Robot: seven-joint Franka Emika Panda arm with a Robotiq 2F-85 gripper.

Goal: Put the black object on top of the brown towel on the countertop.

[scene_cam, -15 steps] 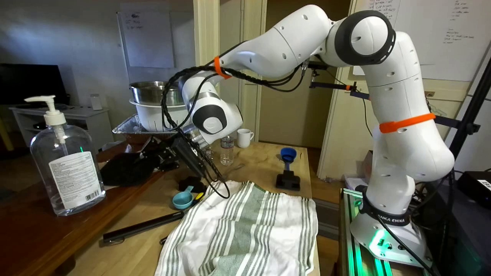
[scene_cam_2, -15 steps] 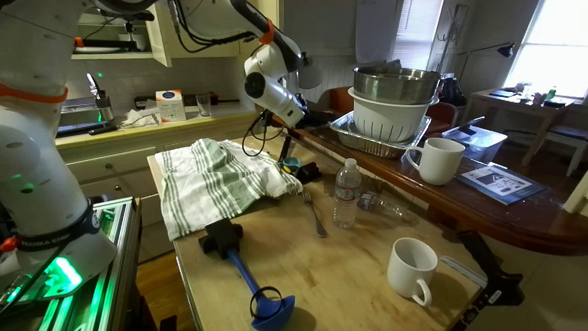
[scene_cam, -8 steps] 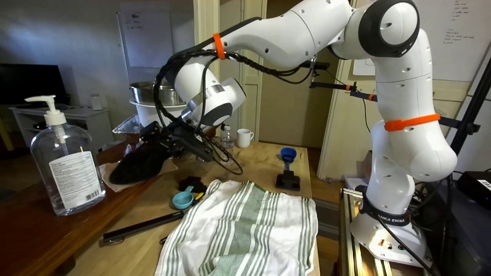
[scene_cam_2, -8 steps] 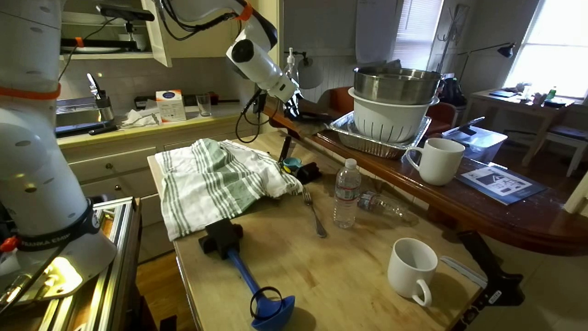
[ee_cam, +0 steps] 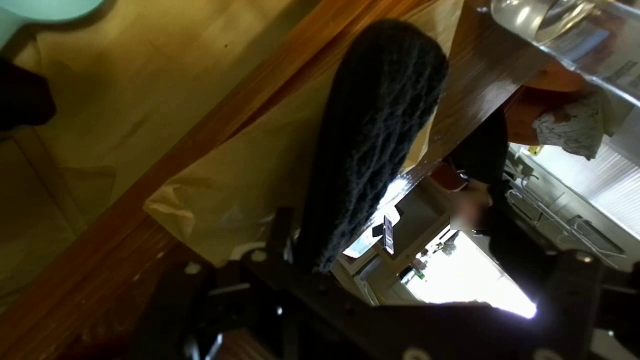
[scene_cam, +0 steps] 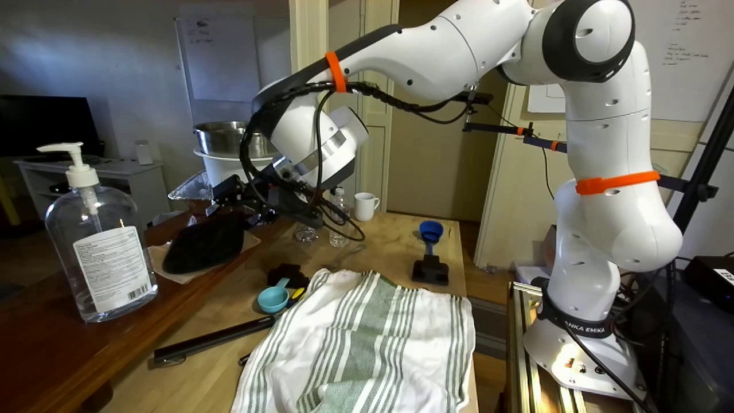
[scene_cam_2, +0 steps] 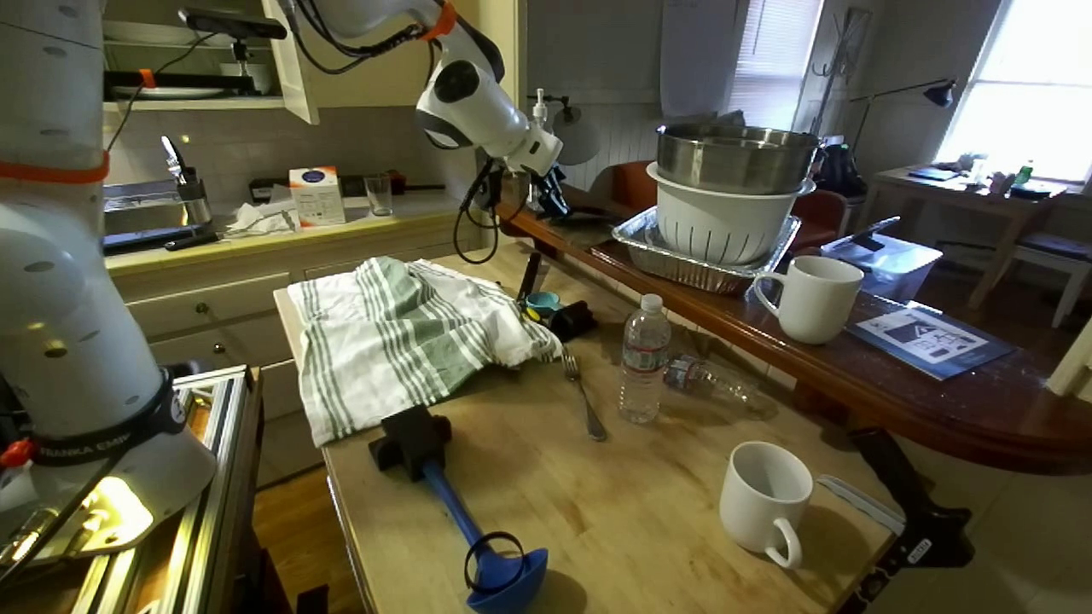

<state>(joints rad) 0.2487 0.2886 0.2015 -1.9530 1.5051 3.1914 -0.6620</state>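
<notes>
The robot arm [scene_cam: 424, 63] hangs over the dark bench [scene_cam: 46, 350], which is the higher one. At the end of the arm, the tool [scene_cam: 232, 213] has its two fingers spread apart. A fuzzy black thing [ee_cam: 372, 120] lies just below the tool, on top of a brown towel [ee_cam: 225, 190] on the dark bench. The brown towel sticks out on both sides of it. The thin end of the black thing is right by one finger, and I cannot tell if they touch.

A big clear pump bottle [scene_cam: 109, 258] stands near the black thing. Farther along the dark bench, a shiny metal bowl [scene_cam_2: 735, 162] sits in a white strainer [scene_cam_2: 721, 217], and the strainer sits in a foil tray [scene_cam_2: 682, 266]. A white mug [scene_cam_2: 819, 298] is next to the tray, with a thin blue book [scene_cam_2: 934, 337] beside it.

On the light bench [scene_cam_2: 597, 537], lower down, a green and white striped cloth [scene_cam_2: 384, 358] lies all wrinkly. A small blue-green scoop [scene_cam_2: 543, 302] and a fork [scene_cam_2: 584, 401] lie close to the cloth. A blue spoon [scene_cam_2: 456, 505] with a big black handle lies near it too. One water bottle [scene_cam_2: 644, 362] stands up, and another bottle [scene_cam_2: 717, 384] lies on its side just behind it. A second mug [scene_cam_2: 765, 499] stands on this bench too.
</notes>
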